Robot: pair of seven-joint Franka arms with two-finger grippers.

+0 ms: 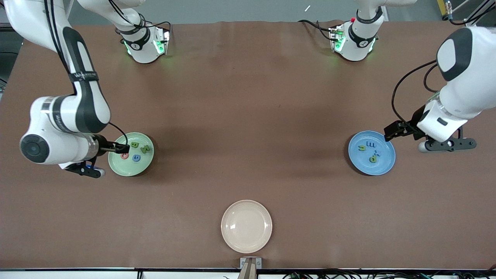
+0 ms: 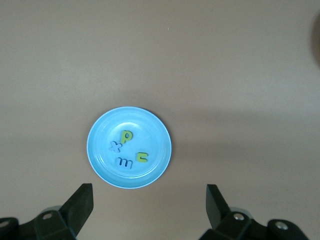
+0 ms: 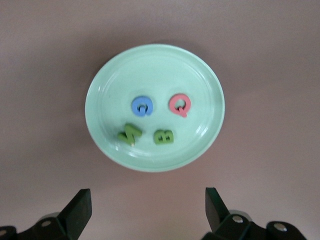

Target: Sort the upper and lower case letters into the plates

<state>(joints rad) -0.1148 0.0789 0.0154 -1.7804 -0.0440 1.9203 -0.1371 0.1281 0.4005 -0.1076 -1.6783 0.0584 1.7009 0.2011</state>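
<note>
Front view: four toy letters are lying in the glossy pale green plate [image 1: 131, 167], four in the glossy bright blue plate [image 1: 384, 162]; the cream-white plate [image 1: 246, 226] on the brown surface [image 1: 248, 116] is sitting bare.

Left wrist view: the left end effector [image 2: 150, 205] is hovering spread and empty over the blue plate's edge; retreating straight up seems safest.

Right wrist view: the right end effector [image 3: 148, 207] is hanging likewise, spread and empty, beside the green plate's rim.

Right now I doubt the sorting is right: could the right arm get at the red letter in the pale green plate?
Probably yes: the right claw hangs open over the plate, red letter uncovered.

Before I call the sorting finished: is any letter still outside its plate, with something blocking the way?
No. Four letters lie in the green plate, four in the blue plate; nothing visible blocks either. The cream plate holds none.
</note>
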